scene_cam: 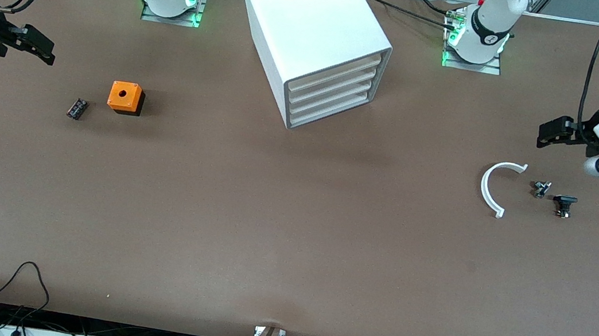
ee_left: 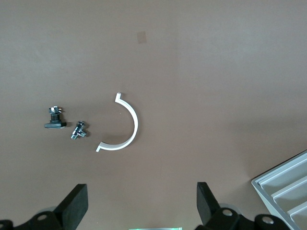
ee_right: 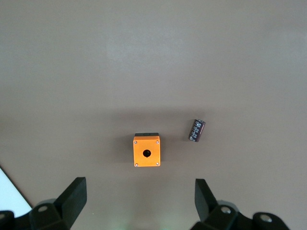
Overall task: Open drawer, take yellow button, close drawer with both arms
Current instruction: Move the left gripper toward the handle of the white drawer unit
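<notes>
The white cabinet (scene_cam: pixel 312 25) stands mid-table between the arm bases. Its four cream drawer fronts are all shut, and the uppermost is the drawer (scene_cam: pixel 334 72). A corner of the cabinet shows in the left wrist view (ee_left: pixel 285 189). The button is hidden; nothing orange-yellow capped shows. My left gripper (scene_cam: pixel 550 131) hangs open and empty over the table at the left arm's end, also seen in its wrist view (ee_left: pixel 142 206). My right gripper (scene_cam: pixel 40 47) hangs open and empty over the right arm's end, also seen in its wrist view (ee_right: pixel 140 203).
An orange cube with a hole (scene_cam: pixel 125 97) (ee_right: pixel 147 151) and a small black cylinder (scene_cam: pixel 77 108) (ee_right: pixel 196 130) lie toward the right arm's end. A white arc piece (scene_cam: pixel 491 187) (ee_left: pixel 127 129), a small metal part (scene_cam: pixel 541 189) (ee_left: pixel 79 130) and a black part (scene_cam: pixel 564 204) (ee_left: pixel 55 120) lie toward the left arm's end.
</notes>
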Robot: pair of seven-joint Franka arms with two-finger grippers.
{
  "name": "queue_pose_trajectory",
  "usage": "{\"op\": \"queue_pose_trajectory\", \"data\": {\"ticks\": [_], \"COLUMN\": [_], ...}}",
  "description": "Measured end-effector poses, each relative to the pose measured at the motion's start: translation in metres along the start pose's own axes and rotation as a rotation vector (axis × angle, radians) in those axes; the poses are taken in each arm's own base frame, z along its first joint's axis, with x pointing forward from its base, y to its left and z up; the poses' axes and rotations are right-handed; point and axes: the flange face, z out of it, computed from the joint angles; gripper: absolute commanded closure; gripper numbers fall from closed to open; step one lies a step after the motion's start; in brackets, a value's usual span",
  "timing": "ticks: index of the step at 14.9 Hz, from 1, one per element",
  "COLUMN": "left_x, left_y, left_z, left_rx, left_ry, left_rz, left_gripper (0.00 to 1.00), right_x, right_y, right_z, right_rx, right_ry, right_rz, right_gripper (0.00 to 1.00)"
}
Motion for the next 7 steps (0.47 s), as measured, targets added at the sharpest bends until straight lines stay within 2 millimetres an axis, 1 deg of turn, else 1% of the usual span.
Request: {"op": "queue_pose_trajectory", "data": {"ticks": [3, 4, 7], "left_x": [0.004, 0.005, 0.012], "left_y": [0.002, 0.005, 0.017], "left_z": [0.003, 0.003, 0.012], "left_rx": [-0.014, -0.038, -0.067], "left_ry": [-0.005, -0.005, -0.029], "left_rz": [0.002, 0.004, 0.020], "left_gripper": [0.00, 0.00, 0.00], "right_x": [0.001, 0.002, 0.006], "right_y": [0.001, 0.002, 0.003], "right_z": [0.000, 0.002, 0.002], "right_rx": [0.000, 0.001, 0.001], "right_ry": [0.002, 0.000, 0.020], "right_rz": [0.001, 0.003, 0.005], "right_gripper": [0.00, 0.00, 0.00]}}
